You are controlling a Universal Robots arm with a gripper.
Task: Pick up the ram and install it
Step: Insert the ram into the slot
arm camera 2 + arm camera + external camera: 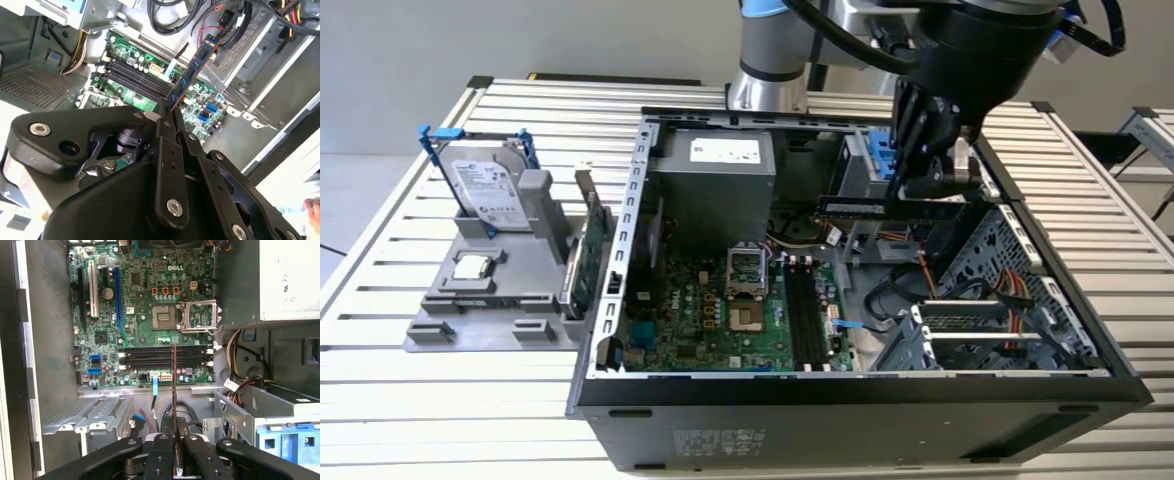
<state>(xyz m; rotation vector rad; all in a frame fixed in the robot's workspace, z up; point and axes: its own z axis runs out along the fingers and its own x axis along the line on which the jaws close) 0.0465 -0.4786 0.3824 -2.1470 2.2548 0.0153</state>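
The fingers [161, 454] were pinched narrow on the middle of the ram [174, 385], held above the open case [854, 420]. Its long axis ran level out from the gripper [937, 190] toward the exterior view's left and right, crosswise to the slots [165, 358] on the board [150, 305] below. A white printed label [724, 150] sat on the power supply [714, 195]; a small pale one showed on the ram's side.

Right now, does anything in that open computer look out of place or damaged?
Nothing looks damaged. The ram is clamped in the gripper above the case, not in the empty memory slots, and the processor socket sits bare with its frame flipped open.
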